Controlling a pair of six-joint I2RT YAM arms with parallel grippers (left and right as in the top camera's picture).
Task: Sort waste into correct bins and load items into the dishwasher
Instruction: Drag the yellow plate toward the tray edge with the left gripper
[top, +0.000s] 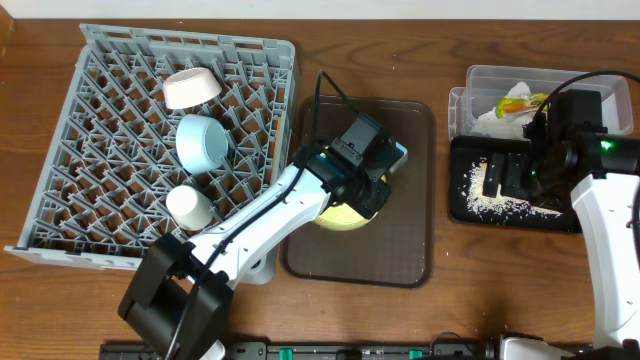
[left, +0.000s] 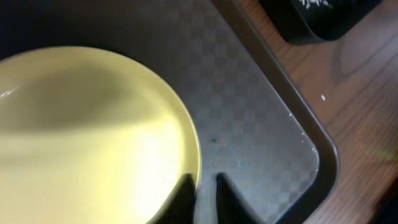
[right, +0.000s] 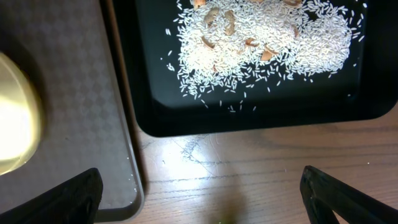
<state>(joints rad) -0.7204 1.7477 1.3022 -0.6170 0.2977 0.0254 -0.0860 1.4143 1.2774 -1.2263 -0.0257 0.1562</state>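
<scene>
Wood table (top: 450, 30) bears grey rack (top: 100, 130), brown tray (top: 410, 200).

even overhead light, left wrist seemingly blurred

Glossy yellow plate (left: 93, 137), checker-textured matt brown tray (left: 261, 124), wooden table (left: 364, 99).

Pale yellow plate (left: 81, 137); brown serving tray (left: 261, 143), fine checker pattern; black tray (right: 280, 118), whitish rice (right: 261, 43) speckles; grey rack (top: 100, 180) at 9 o'clock, light blue bowl (top: 203, 142).
</scene>
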